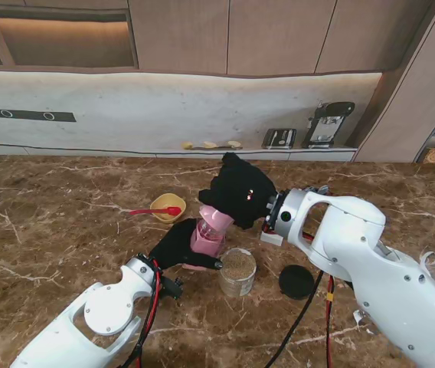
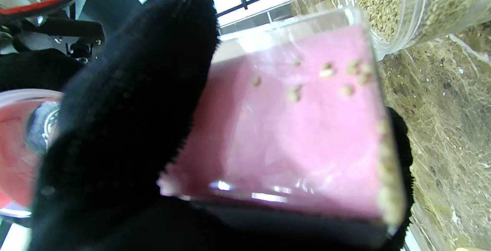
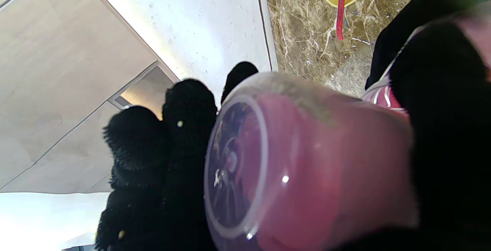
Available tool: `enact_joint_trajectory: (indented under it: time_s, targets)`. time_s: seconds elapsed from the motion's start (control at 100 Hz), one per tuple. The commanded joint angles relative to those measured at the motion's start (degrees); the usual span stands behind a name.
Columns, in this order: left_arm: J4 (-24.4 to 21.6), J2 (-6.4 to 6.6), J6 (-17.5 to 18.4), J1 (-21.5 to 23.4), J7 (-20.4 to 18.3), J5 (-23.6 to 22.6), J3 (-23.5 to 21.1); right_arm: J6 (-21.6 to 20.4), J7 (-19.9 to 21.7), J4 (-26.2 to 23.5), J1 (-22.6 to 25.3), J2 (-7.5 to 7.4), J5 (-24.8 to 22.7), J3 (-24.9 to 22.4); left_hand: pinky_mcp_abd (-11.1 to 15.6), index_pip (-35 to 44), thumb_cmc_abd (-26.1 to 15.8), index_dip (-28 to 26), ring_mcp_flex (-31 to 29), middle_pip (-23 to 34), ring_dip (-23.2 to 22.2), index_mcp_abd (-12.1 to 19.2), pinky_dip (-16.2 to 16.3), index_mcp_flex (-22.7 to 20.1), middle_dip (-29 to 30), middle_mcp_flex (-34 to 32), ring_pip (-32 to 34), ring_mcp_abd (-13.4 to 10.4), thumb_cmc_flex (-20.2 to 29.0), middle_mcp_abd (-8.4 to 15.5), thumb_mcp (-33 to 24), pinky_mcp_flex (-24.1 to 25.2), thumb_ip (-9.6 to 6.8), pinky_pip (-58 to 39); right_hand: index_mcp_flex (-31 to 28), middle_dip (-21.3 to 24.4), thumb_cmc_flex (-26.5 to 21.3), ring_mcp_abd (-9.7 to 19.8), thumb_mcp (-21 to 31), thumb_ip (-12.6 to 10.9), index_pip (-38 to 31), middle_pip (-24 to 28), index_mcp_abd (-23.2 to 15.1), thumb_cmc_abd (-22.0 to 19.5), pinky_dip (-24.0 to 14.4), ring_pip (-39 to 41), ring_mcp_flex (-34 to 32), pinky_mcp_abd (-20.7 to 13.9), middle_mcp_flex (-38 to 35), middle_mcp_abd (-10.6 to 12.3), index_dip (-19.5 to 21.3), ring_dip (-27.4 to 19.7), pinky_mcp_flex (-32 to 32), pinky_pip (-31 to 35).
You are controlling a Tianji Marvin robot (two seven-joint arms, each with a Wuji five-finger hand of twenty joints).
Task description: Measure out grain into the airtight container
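Observation:
My left hand [image 1: 175, 245] is shut on a pink, clear-walled container [image 1: 206, 244] held up above the table. In the left wrist view the pink container [image 2: 303, 136] shows a few loose grains inside. Just above it, my right hand [image 1: 237, 192] is shut on a pink measuring cup [image 1: 216, 218], tipped mouth-down toward the container. The right wrist view shows the measuring cup [image 3: 299, 166] from its base, with my fingers [image 3: 188, 128] wrapped around it. A clear jar of grain [image 1: 237, 272] stands right beside the container, on its right; the grain jar [image 2: 387, 5] is open.
A round black lid [image 1: 296, 281] lies on the marble table [image 1: 64, 230] to the right of the jar. A yellow bowl [image 1: 168, 207] with a red spoon [image 1: 152, 211] sits farther from me on the left. Cables hang by my right arm.

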State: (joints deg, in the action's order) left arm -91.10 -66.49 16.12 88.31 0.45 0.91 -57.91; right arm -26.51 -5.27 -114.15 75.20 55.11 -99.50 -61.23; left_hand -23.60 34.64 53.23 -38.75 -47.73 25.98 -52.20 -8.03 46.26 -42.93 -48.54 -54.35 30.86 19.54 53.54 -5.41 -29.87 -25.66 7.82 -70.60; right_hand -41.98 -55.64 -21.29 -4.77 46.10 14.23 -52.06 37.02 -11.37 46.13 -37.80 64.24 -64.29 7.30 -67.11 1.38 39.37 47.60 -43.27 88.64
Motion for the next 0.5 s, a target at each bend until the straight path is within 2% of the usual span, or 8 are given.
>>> enact_joint_trajectory:
  time_s: [0.0, 0.35, 0.49]
  targets:
    - [-2.07, -0.69, 0.57, -0.48, -0.29, -0.01, 0.44, 0.02, 0.71, 1.33, 0.39, -0.13, -0.18, 0.6, 3.08, 21.91, -34.15, -1.08, -4.59, 5.69, -3.48, 15.09, 0.91, -12.31, -2.1, -3.62, 11.1, -3.22, 14.31, 4.81, -12.47, -0.3, 1.29, -2.24, -5.93, -4.91, -9.89, 10.08, 15.68, 1.88, 0.43, 15.18, -7.91, -16.44, -1.49, 5.15, -2.68, -3.57, -7.59, 7.46, -0.67, 2.21, 0.15, 2.33]
    - [-2.05, -0.66, 0.49, -0.63, -0.4, -0.07, 0.43, 0.16, -1.11, 2.17, -0.52, -0.26, -0.07, 1.5, 3.14, 21.9, -34.17, -1.12, -4.75, 5.64, -3.47, 15.38, 0.94, -12.26, -2.12, -3.71, 11.13, -3.35, 14.23, 4.99, -12.46, -0.41, 1.28, -2.31, -6.52, -5.0, -9.6, 10.22, 16.31, 1.73, 0.39, 15.31, -8.46, -15.56, -1.62, 5.26, -3.07, -3.57, -8.19, 7.45, -1.29, 2.4, 0.15, 2.28]
    - [-2.02, -0.67, 0.48, -0.68, -0.43, -0.05, 0.43, -1.17, -2.06, 2.86, -1.33, -0.41, 0.53, 1.81, 3.01, 21.87, -34.14, -1.12, -4.71, 5.65, -3.47, 15.31, 0.94, -12.24, -2.18, -3.65, 11.1, -3.29, 14.27, 4.9, -12.46, -0.38, 1.31, -2.28, -7.49, -4.99, -9.08, 10.22, 17.08, 1.74, 0.81, 15.23, -10.32, -14.55, -1.68, 5.2, -3.16, -3.57, -8.69, 7.37, -2.12, 2.48, 0.14, 2.25]
